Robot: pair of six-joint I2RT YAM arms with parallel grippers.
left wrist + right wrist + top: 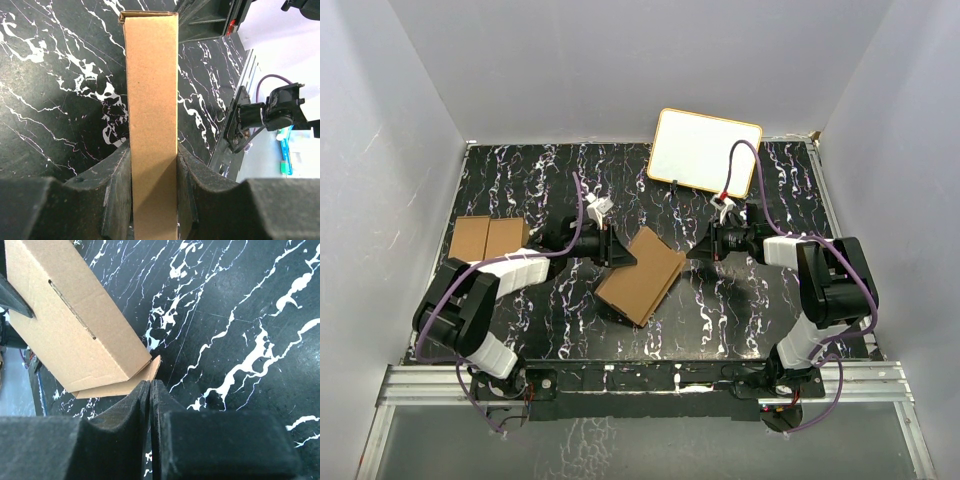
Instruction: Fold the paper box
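The paper box (642, 275) is a slim brown carton, tilted over the middle of the black marbled table. My left gripper (620, 252) is shut on its left end. In the left wrist view the carton's narrow face (151, 90) runs straight out between the jaws of the left gripper (152, 150), and both pads press on it. My right gripper (692, 252) is at the carton's right side, shut with nothing between its jaws. In the right wrist view the right gripper's (150, 382) tips sit just short of a loose flap (146, 374) at the corner of the box (65, 320).
A twin pair of brown cartons (488, 237) lies at the table's left edge. A white board with a yellow rim (705, 152) leans at the back right. Grey walls close in three sides, and a metal rail (650, 380) runs along the near edge.
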